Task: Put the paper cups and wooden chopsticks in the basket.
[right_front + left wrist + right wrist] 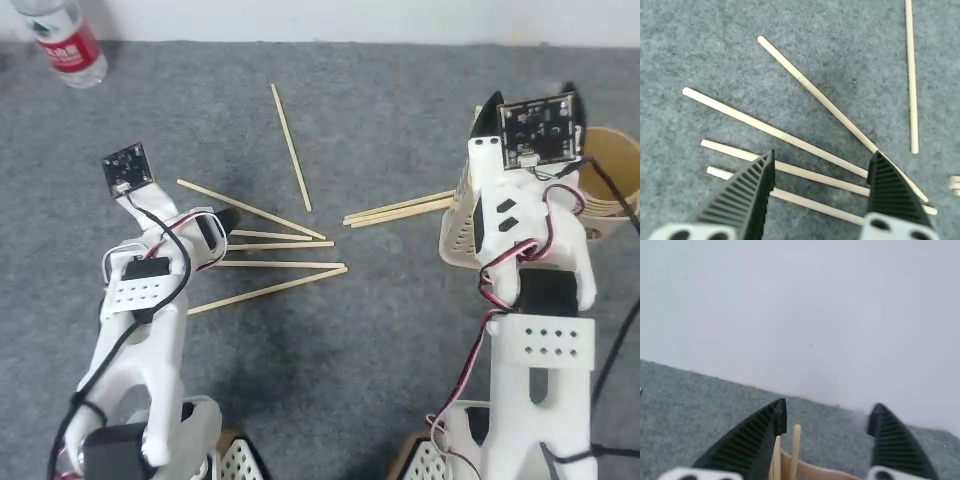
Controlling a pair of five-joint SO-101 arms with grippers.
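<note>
Several wooden chopsticks (275, 240) lie fanned on the grey carpet, one more lies apart (291, 148), and three rest with their ends at the white basket (455, 238). My left gripper (822, 162) hovers open just over the fanned chopsticks (775, 131), gripping none. It sits at the left end of the fan in the high view (222, 225). My right gripper (528, 98) stands open above the basket, raised towards the wall. Beneath it (829, 415) are two chopstick ends (796, 440) and a paper cup rim (810, 472). Stacked paper cups (612, 180) sit on the basket's right side.
A plastic water bottle (65, 40) lies at the far left corner by the white wall (805, 300). Bare carpet (330, 380) spreads between the two arm bases.
</note>
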